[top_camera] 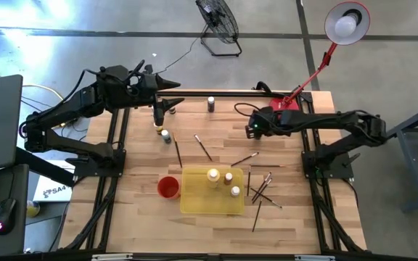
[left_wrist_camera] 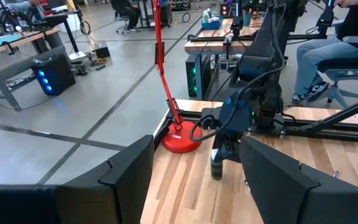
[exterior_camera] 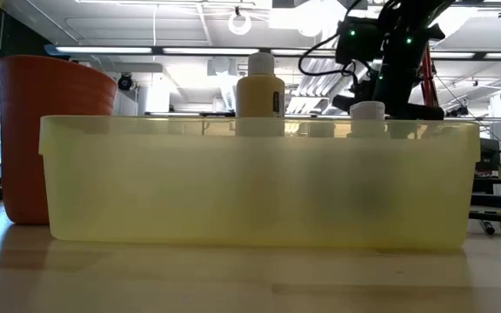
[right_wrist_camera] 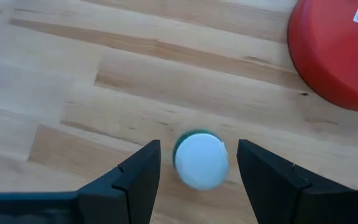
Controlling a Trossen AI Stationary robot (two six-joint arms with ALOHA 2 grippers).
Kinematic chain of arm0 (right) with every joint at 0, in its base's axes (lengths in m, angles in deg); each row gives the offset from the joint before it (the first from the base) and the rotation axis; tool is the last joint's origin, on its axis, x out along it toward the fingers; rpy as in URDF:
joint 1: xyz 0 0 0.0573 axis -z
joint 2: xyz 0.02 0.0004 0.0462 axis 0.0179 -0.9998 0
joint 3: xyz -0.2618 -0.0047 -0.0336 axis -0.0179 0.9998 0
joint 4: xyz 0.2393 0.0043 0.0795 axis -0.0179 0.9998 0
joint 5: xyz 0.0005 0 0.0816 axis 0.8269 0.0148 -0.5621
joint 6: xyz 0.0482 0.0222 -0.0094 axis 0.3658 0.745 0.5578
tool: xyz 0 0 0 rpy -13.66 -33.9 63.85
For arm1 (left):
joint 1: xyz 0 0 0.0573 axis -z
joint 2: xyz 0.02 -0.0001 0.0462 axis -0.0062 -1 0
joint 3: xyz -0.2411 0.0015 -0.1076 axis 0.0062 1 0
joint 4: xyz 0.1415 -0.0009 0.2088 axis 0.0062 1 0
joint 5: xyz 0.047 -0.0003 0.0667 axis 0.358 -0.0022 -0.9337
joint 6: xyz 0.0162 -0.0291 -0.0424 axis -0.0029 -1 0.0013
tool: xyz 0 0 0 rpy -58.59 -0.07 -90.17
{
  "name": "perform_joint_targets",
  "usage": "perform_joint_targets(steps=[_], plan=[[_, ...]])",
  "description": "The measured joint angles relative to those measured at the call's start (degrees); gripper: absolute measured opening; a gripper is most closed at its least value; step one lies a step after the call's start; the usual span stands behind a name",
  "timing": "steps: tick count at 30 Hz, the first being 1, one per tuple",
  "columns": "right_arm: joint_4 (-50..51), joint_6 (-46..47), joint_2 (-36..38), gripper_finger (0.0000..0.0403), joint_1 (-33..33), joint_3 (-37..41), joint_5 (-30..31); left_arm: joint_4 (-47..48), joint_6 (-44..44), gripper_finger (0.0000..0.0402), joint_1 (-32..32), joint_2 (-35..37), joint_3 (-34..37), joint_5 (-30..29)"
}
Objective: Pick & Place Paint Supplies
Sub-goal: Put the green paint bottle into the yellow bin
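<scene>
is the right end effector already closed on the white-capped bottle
No, the right end effector stands open, its fingers apart on either side of the white-capped bottle, gaps showing.

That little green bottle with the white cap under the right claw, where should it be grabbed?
Probably by its round sides just below the white cap, coming straight down from above. The green bottle stands upright on the table, and the right gripper hangs over it with open fingers either side, apart from it. The lamp base stands clear beside it.
</scene>
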Motion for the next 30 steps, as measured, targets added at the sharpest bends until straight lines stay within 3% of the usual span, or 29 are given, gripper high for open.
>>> perform_joint_targets(steps=[13,25,30], plan=[[-0.68,0.02,-0.58,0.0201,-0.03,-0.02,-0.71,0.01,0.02,0.0232,0.00,0.00,0.00,0.01],[0.82,0.07,-0.58,0.0115,-0.03,-0.02,-1.51,0.01,0.04,0.0232,0.00,0.00,0.00,-0.01],[0.82,0.04,-0.58,0.0111,-0.03,-0.02,-1.49,0.01,0.07,0.0232,-0.02,0.00,0.00,-0.01]])
